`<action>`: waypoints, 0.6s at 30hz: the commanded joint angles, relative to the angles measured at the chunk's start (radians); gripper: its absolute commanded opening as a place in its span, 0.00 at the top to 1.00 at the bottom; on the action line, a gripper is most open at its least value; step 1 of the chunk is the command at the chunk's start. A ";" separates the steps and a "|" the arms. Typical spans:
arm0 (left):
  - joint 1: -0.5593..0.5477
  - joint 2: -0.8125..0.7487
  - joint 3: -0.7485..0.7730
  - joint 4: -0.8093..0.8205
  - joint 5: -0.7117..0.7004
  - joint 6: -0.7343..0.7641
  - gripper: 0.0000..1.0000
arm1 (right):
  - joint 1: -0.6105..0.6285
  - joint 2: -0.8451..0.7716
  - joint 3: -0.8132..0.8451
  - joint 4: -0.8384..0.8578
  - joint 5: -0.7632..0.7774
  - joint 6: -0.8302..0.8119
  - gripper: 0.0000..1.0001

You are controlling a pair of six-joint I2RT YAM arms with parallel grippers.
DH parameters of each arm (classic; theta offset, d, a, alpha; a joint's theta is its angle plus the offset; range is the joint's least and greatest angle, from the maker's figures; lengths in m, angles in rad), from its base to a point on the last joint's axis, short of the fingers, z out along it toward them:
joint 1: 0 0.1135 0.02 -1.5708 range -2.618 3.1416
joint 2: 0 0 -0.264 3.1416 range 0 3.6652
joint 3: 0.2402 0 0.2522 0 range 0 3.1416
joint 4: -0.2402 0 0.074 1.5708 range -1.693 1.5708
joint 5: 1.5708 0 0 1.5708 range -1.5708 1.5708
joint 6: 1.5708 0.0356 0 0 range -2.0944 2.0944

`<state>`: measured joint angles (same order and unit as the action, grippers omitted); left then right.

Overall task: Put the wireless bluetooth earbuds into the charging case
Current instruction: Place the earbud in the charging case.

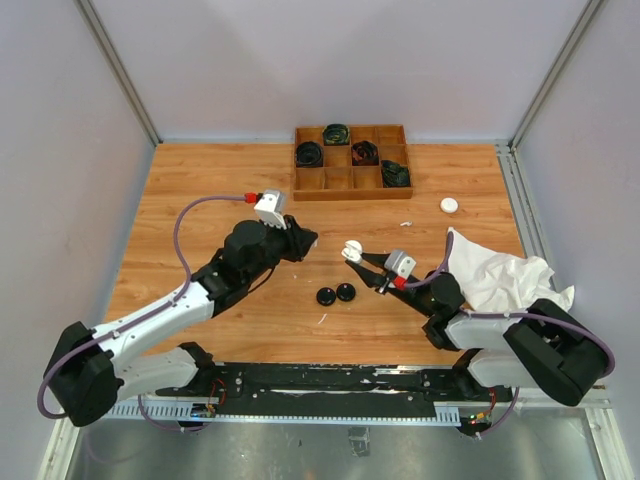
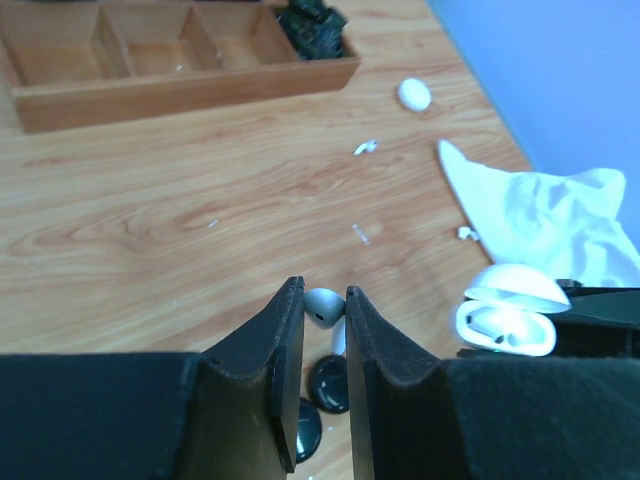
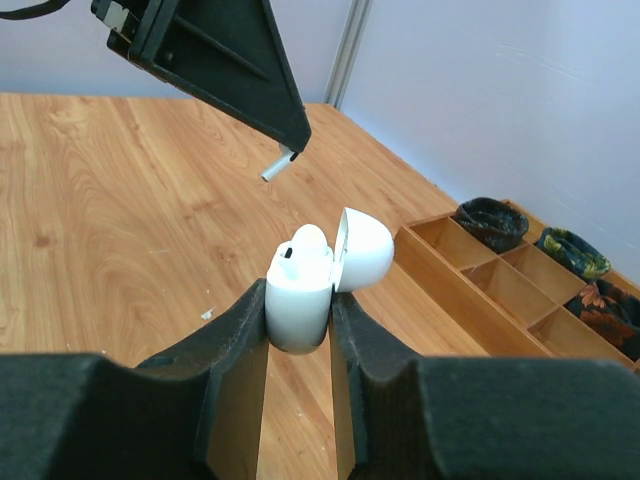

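Earbud (image 2: 322, 304) above two black pucks (image 2: 330, 384)

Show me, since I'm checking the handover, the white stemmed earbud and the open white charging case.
white stemmed earbud (image 2: 322, 305), left wrist view, on its rounded head.
open white charging case (image 3: 298, 310), right wrist view, on the front wall of its lower body.

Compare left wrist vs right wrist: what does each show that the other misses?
Left wrist only: the left gripper seen from inside, shut on a white earbud; two black pucks past its fingers; the white cloth; a loose earbud lying apart. Right wrist only: the right gripper seen from inside, closed on the charging case, and the left gripper from outside. Both: the held earbud, that case with its lid open, and the wooden tray.
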<state>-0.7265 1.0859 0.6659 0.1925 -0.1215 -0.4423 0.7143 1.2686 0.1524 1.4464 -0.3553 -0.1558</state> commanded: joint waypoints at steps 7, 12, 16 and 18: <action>-0.079 -0.116 -0.063 0.264 -0.027 -0.003 0.82 | 0.064 0.027 0.077 0.086 0.074 0.000 0.81; -0.108 -0.160 -0.113 0.357 -0.048 0.005 0.81 | 0.080 0.040 0.095 0.100 0.086 0.005 0.81; -0.132 -0.175 -0.137 0.412 -0.054 0.018 0.81 | 0.094 0.025 0.105 0.099 0.118 0.020 0.81; -0.145 -0.175 -0.146 0.436 -0.052 0.030 0.81 | 0.101 0.014 0.104 0.099 0.134 0.029 0.81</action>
<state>-0.8448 0.9253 0.5388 0.5137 -0.1543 -0.4412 0.7841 1.3067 0.2234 1.4700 -0.2680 -0.1505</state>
